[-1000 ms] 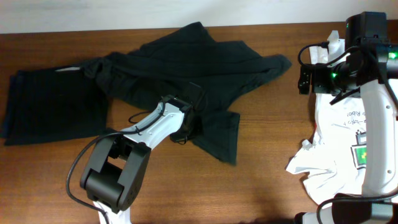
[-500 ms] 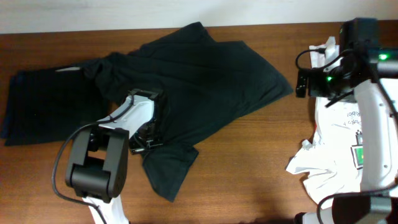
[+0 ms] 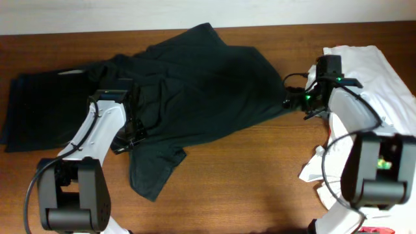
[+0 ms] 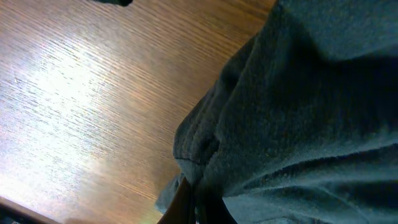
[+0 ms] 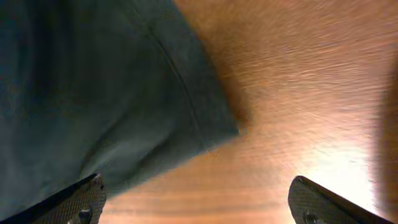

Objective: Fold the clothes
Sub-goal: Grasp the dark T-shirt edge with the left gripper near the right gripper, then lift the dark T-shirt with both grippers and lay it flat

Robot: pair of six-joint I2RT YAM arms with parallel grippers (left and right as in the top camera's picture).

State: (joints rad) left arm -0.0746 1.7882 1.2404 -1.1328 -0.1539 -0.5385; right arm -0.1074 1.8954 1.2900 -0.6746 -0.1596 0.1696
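The large black T-shirt (image 3: 201, 91) lies crumpled across the middle of the table, with no letters showing. My left gripper (image 3: 127, 143) is shut on a bunched edge of it at its lower left. In the left wrist view the closed fingertips (image 4: 191, 208) pinch the dark cloth (image 4: 298, 106) just above the wood. My right gripper (image 3: 291, 104) is open at the shirt's right corner. In the right wrist view the black corner (image 5: 93, 93) shows between the open fingers. The white T-shirt (image 3: 380, 78) lies at the far right.
A folded dark garment (image 3: 49, 114) lies at the far left, touching the black shirt. The white shirt hangs down the right side under my right arm. Bare wood (image 3: 260, 175) shows along the front. A pale wall runs behind the table's far edge.
My left gripper has dragged the black shirt's lower flap leftward, about a hundred pixels. My right arm has swung down from above the white shirt to the black shirt's right corner.
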